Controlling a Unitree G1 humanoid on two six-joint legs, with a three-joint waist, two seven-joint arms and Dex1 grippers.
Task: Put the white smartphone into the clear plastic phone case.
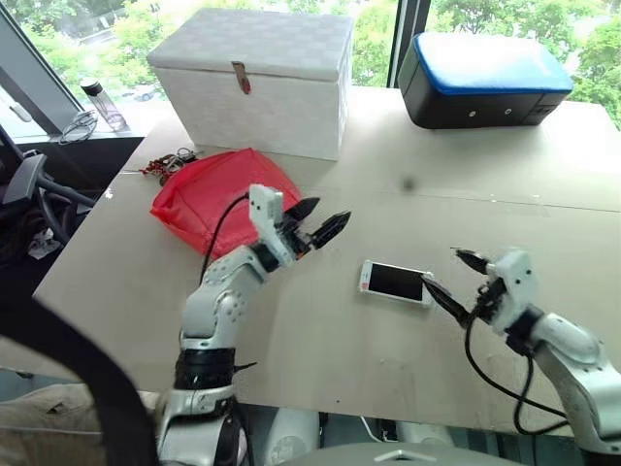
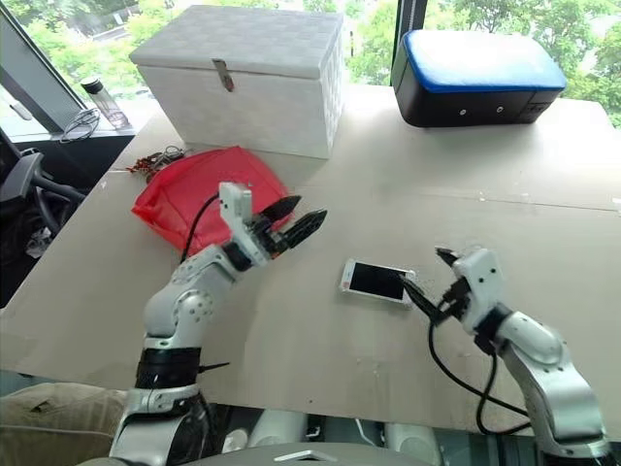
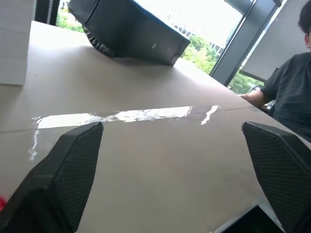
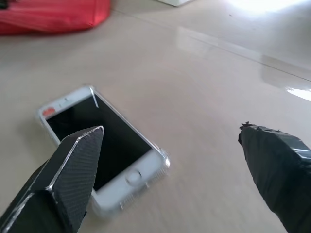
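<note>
Head views: phone (image 1: 396,282) lies flat, screen up, on the table (image 1: 320,359), between the two arms. Left gripper (image 1: 318,221) is raised above the table near the red bag (image 1: 218,194), fingers spread, holding nothing. Right gripper (image 1: 451,277) is spread too, its lower finger just beside the phone's near end.

Left wrist view: spread fingers (image 3: 63,179) over bare table; a black box (image 3: 129,31) and a seated person beyond.

Right wrist view: phone (image 4: 104,145) seems already to sit in the case (image 4: 163,162); a clear rim shows at its corner. Judgement: seating looks done; the good move is to check all corners are snapped in, pressing flat rather than prying.

No readable writing or brand anywhere.
</note>
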